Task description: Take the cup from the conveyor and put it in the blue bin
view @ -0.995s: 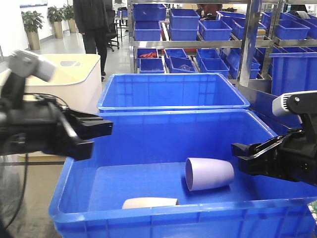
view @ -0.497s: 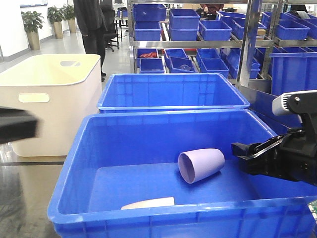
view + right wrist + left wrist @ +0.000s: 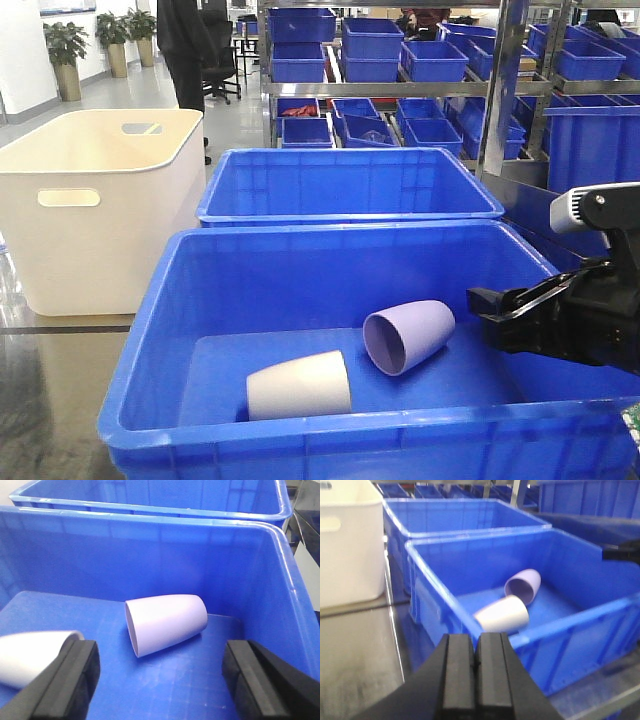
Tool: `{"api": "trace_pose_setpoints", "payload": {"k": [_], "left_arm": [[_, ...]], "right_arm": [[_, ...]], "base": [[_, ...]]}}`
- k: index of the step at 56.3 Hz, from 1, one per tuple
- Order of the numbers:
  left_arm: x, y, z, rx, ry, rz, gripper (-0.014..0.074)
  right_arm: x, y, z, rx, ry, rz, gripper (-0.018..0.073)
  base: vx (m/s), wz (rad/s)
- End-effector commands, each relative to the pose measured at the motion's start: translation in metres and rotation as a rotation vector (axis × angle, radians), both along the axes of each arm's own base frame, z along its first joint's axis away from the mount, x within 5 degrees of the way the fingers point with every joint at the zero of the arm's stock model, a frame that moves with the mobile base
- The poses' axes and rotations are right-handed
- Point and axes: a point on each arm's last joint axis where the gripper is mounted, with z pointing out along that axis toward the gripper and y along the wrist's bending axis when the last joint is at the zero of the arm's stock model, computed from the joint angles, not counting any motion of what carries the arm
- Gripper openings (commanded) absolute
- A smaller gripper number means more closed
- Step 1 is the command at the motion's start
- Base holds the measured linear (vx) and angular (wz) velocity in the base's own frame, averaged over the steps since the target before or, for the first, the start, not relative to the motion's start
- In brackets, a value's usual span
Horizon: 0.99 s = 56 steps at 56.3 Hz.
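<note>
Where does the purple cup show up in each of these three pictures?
Front view: purple cup lies on its side in the blue bin, right of centre, mouth facing lower left.
Left wrist view: upper middle, behind the beige cup.
Right wrist view: centre, between the open right gripper's fingers.
Shared landmark: the beige cup lying beside it.

I see a cream plastic tub with handle cutouts [image 3: 100,200] on the glossy work surface at left. A second large blue plastic tub [image 3: 345,185] sits behind. Steel shelving [image 3: 500,90] holds small blue shelf bins [image 3: 370,40]. A dark-clothed person [image 3: 185,45] stands far left, beside what look like potted plants [image 3: 65,45].
</note>
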Motion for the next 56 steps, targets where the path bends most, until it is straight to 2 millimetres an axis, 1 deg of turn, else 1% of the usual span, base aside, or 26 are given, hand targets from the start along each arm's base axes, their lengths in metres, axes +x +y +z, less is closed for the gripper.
{"api": "trace_pose_setpoints", "payload": {"k": [1,8,17,21,25,33,42,46,52,56], "left_arm": [[-0.002,0.001,0.006,-0.035,-0.046,0.002,0.0],[-0.003,0.0,0.003,-0.019,-0.007,-0.004,0.0],[-0.002,0.0,0.003,-0.013,-0.008,-0.001,0.0],[-0.001,0.005,0.002,0.043,-0.03,0.037,0.0],[0.002,0.01,-0.006,0.107,-0.063,0.094,0.0],[0.003,0.02,-0.038,0.103,-0.15,0.233,0.0],[-0.008,0.029,-0.088,0.095,-0.26,0.364,0.0],[-0.01,0.03,-0.117,0.094,-0.247,0.391,0.0],[-0.01,0.029,-0.153,0.056,-0.228,0.401,0.0],[-0.002,0.027,-0.176,0.033,-0.213,0.39,0.0]], "right_arm": [[-0.002,-0.001,0.023,0.034,-0.129,-0.005,0.0573],[-0.002,-0.001,0.023,0.034,-0.128,-0.005,0.0573],[-0.002,-0.001,0.023,0.034,-0.128,-0.005,0.0573],[-0.002,-0.001,0.023,0.034,-0.128,-0.005,0.0573],[-0.002,-0.001,0.023,0.034,-0.128,-0.005,0.0573],[-0.002,-0.001,0.023,0.034,-0.128,-0.005,0.0573],[-0.002,-0.001,0.023,0.034,-0.128,-0.005,0.0573],[-0.002,-0.001,0.023,0.034,-0.128,-0.005,0.0573],[-0.002,-0.001,0.023,0.034,-0.128,-0.005,0.0573],[-0.002,-0.001,0.022,0.033,-0.125,-0.005,0.0573]], "base": [[0.0,0.0],[0.0,0.0],[0.0,0.0],[0.0,0.0],[0.0,0.0],[0.0,0.0],[0.0,0.0],[0.0,0.0],[0.0,0.0],[0.0,0.0]]}}
